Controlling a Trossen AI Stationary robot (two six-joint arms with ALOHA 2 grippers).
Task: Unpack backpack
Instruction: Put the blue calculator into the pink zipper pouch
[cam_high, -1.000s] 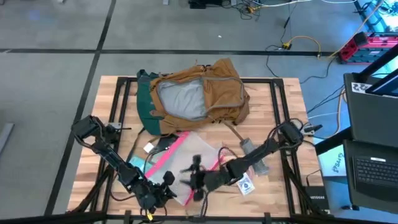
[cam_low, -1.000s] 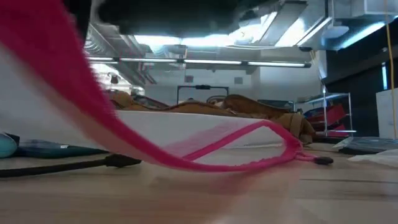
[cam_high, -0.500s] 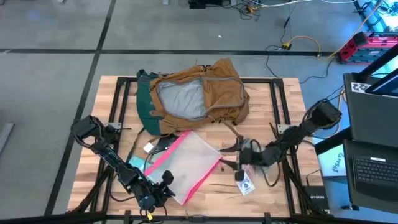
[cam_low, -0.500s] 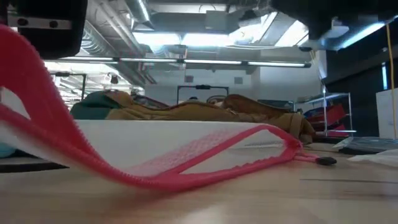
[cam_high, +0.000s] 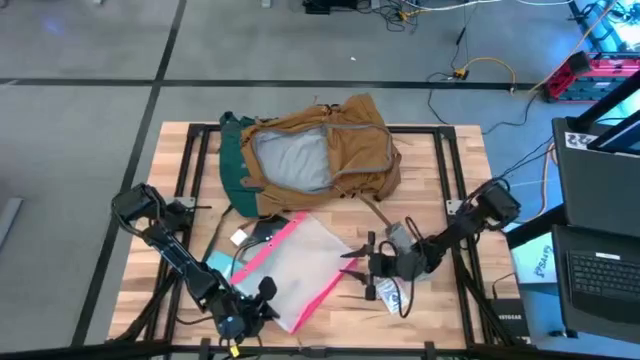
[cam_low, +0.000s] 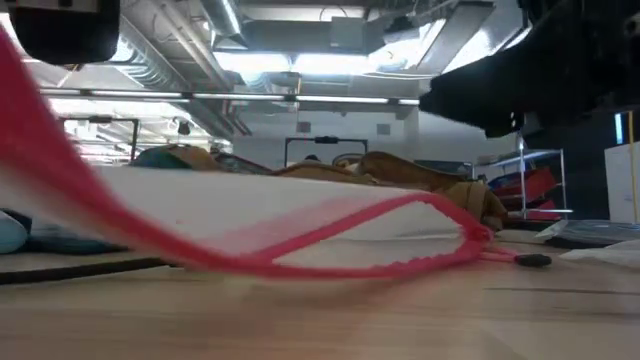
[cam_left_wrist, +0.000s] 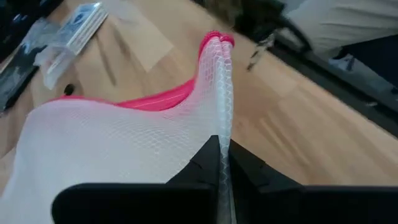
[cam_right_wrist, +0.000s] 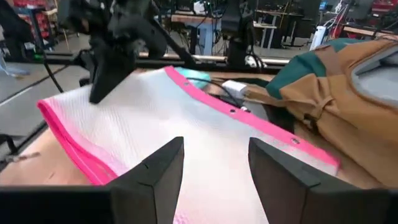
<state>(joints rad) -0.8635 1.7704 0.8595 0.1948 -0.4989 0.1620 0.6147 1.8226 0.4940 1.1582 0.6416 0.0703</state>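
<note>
Two end effectors at work: left end effector (cam_high: 262, 300) pinches pouch (cam_high: 295, 268) corner at 7 o'clock, right end effector (cam_high: 362, 265) spread over its 3 o'clock edge, backpack (cam_high: 312, 153) at 12; pouch may slip from thin mesh pinch.

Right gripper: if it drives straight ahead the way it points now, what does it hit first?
The pink-edged mesh pouch. The right gripper is open and aimed at it, fingertips already over its near edge; the exact gap is unclear.
</note>
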